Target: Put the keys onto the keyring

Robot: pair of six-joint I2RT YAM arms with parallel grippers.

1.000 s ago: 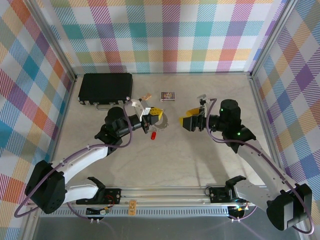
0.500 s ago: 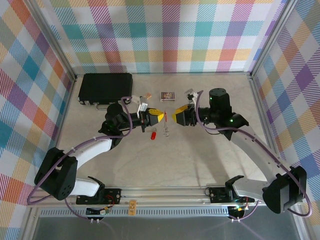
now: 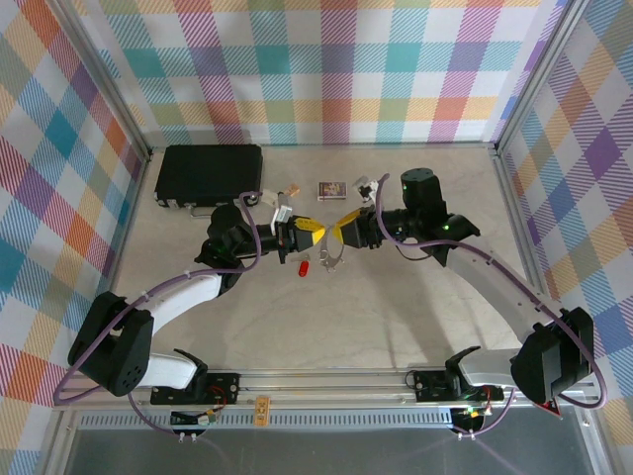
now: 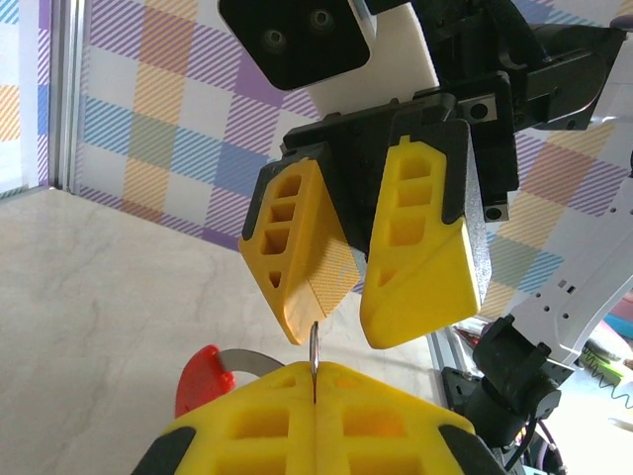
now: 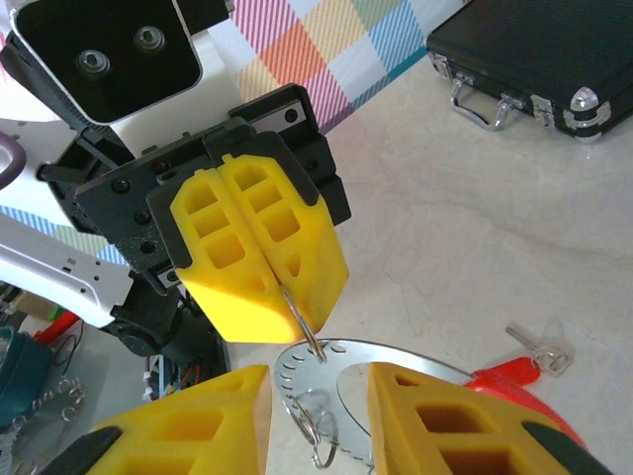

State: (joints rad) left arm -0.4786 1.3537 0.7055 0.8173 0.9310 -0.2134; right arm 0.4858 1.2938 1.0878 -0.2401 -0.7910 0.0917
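Presenting the keyring [image 5: 297,376], the left end effector [image 5: 280,297] is clamped on its rim; the right end effector [image 4: 343,329], open and empty, is closing in to take it over.

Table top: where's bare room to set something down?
Crowded: the centre, where the left gripper, shut on the grey metal keyring, meets the open right gripper near the red-headed key. Free: the marble table between them and the front metal rail, and its far right corner.

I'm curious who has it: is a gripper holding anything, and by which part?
The left gripper pinches the keyring by its thin metal edge.
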